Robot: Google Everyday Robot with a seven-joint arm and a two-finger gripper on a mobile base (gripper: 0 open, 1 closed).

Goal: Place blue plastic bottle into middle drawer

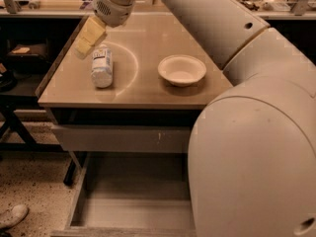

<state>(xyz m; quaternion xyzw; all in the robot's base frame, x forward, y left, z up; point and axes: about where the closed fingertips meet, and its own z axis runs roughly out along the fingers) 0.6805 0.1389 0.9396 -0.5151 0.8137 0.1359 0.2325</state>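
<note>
1. Gripper hangs over the far-left part of the tan flat tabletop, just above and left of the far end of the small pale-blue clear plastic bottle with a white label. Can't tell whether it is spread or closed. It doesn't appear to be holding anything.
2. Bottle lies on its side on the tabletop, long axis running away from the camera, near the left edge. It is not in the drawer yet.
3. Wide shallow grey middle drawer is pulled out below the table, floor bare. The closed grey drawer front with pale scratches sits above it.
4. Risks, as I judge them:
   - The round bottle could roll if touched off-centre, and the left table edge is close.
   - The grasp comes in from the end, so the slick plastic may squirt out.
   - The white round bowl sits to the right, well apart, so risk is low.
   - The carry down must clear the table lip and the closed front, and a late release would hit the drawer wall.
</note>
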